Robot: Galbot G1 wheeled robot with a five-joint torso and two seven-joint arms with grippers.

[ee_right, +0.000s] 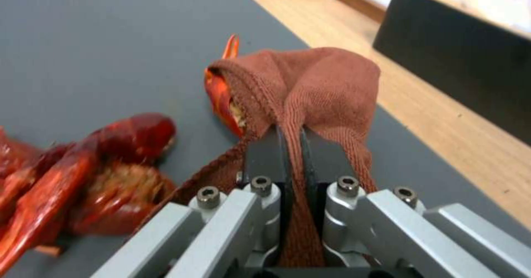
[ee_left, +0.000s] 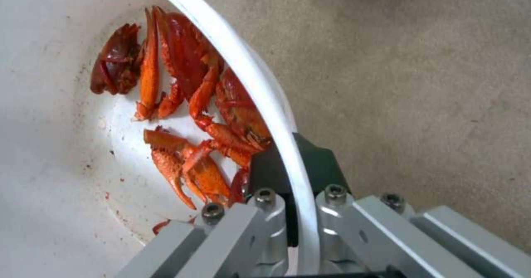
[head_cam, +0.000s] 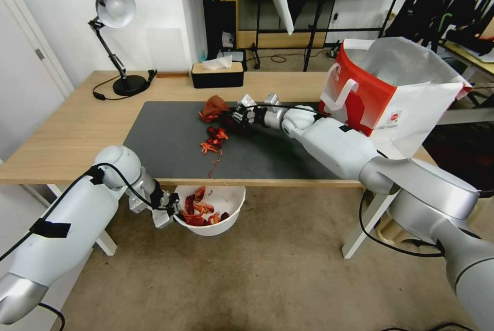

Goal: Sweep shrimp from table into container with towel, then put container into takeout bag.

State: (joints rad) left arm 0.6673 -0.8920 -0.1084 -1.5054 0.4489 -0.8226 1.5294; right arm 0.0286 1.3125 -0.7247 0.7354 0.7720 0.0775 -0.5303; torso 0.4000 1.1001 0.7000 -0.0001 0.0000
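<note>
My right gripper (head_cam: 232, 113) is shut on the rust-brown towel (head_cam: 214, 105), (ee_right: 310, 91), which is bunched on the dark mat at the far side. Shrimp (head_cam: 214, 140) lie scattered on the mat just in front of the towel, and more shrimp (ee_right: 83, 166) show beside the cloth in the right wrist view. My left gripper (head_cam: 175, 207) is shut on the rim of the white container (head_cam: 221, 205), held below the table's (head_cam: 62, 135) front edge. Several shrimp (ee_left: 188, 116) lie inside the container (ee_left: 49, 145). The red and white takeout bag (head_cam: 391, 94) stands open at the table's right end.
A black tissue box (head_cam: 217, 74) and a desk lamp (head_cam: 116, 37) stand at the table's back. The dark grey mat (head_cam: 170, 140) covers the middle. Beige carpet (head_cam: 267, 269) lies below the container.
</note>
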